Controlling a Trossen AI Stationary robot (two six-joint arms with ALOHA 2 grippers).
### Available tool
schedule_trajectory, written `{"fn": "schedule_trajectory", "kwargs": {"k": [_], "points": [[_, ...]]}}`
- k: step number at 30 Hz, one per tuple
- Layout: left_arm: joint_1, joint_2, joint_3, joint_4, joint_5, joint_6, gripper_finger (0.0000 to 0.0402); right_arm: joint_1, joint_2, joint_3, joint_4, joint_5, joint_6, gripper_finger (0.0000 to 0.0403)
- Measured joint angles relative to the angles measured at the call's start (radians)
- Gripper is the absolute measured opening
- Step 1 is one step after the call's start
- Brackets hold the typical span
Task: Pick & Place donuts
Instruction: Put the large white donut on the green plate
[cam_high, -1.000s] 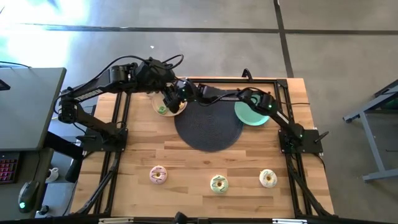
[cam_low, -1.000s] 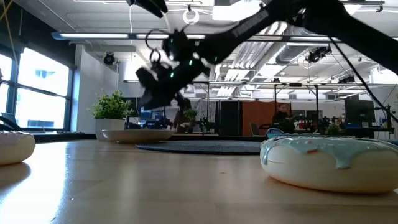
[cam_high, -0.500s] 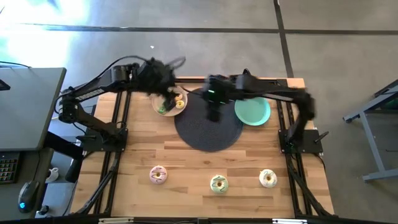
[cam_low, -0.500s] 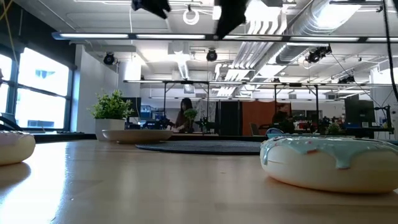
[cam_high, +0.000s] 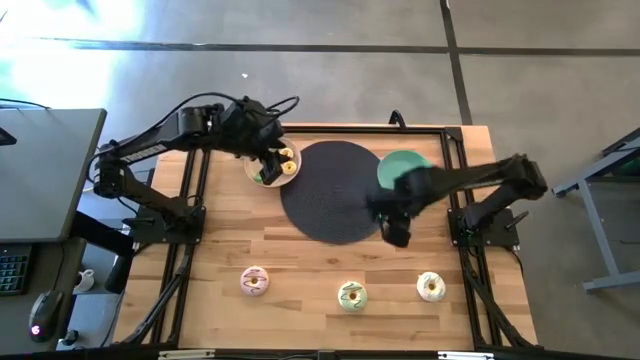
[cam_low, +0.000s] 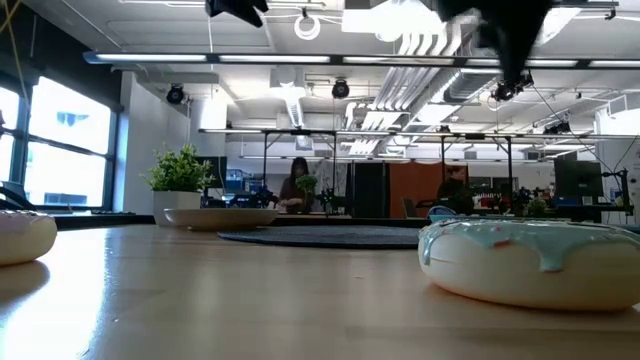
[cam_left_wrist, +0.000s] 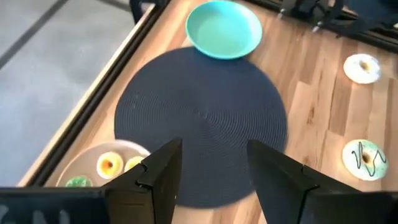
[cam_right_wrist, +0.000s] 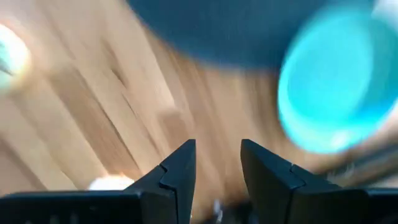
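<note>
Three larger donuts lie flat on the wood near the table's near edge: a pink one, a green-and-white one and a white-and-yellow one. Small yellow donuts and a green one sit on the beige plate. My left gripper hovers open and empty over that plate. My right gripper, open and empty, hangs in the air at the black mat's right near edge.
The round black mat fills the table's middle. The teal plate sits at its far right, partly under my right arm. Black frame rails run along the table's left and right sides. Bare wood lies between mat and near donuts.
My right gripper has risen from beside the beige plate and swung quickly across the mat toward the table's right and near edge. It now stands at the mat's right near rim. The plate's yellow donuts, covered before, now show. The left arm has kept over the plate.
</note>
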Motion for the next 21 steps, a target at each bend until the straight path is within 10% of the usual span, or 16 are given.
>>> {"fn": "schedule_trajectory", "kwargs": {"k": [10,21], "points": [[-0.098,0.008,-0.22,0.13,0.009,-0.009,0.0179,0.209,-0.226,-0.528,0.209,-0.329,0.229,0.0123],[-0.186,0.008,-0.438,0.352,0.021,-0.064,0.0179,0.343,-0.26,-0.808,0.696,-0.443,0.298,0.0123]]}}
